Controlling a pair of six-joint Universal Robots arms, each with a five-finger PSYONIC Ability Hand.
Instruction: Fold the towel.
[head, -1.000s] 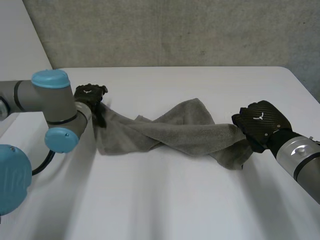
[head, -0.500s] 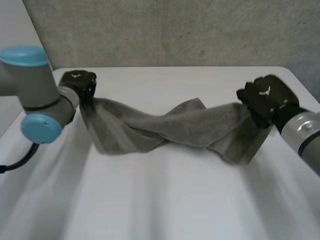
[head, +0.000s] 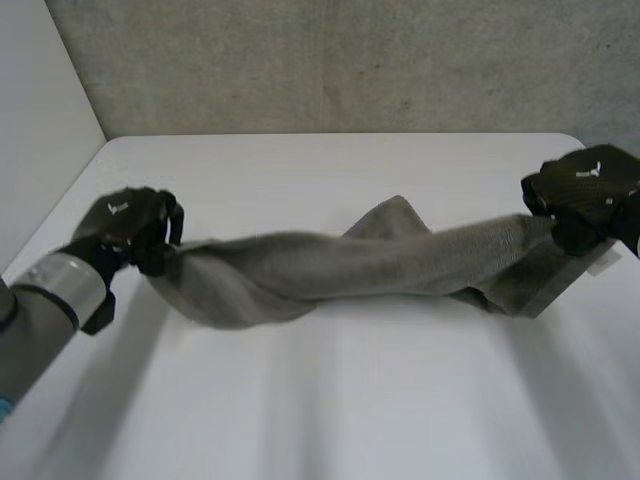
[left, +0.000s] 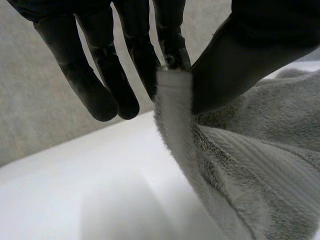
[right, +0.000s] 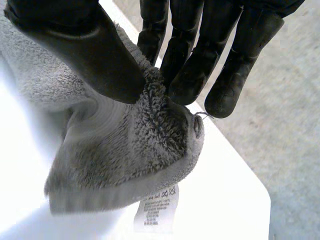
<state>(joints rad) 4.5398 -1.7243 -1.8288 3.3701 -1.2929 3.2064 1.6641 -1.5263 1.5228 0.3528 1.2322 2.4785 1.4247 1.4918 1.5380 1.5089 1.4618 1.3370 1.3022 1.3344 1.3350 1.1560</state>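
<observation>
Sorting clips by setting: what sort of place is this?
Likely a robot lab bench, not a home: white table, plain concrete wall, left robot hand and right robot hand pinching one towel.

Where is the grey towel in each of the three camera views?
Head view: the towel is stretched and twisted across the middle, between the left hand and the right hand.
Left wrist view: the towel has an edge pinched at the left hand's fingertips.
Right wrist view: the towel has a bunched end pinched by the right hand.
Shared landmark: the white table underneath.
</observation>
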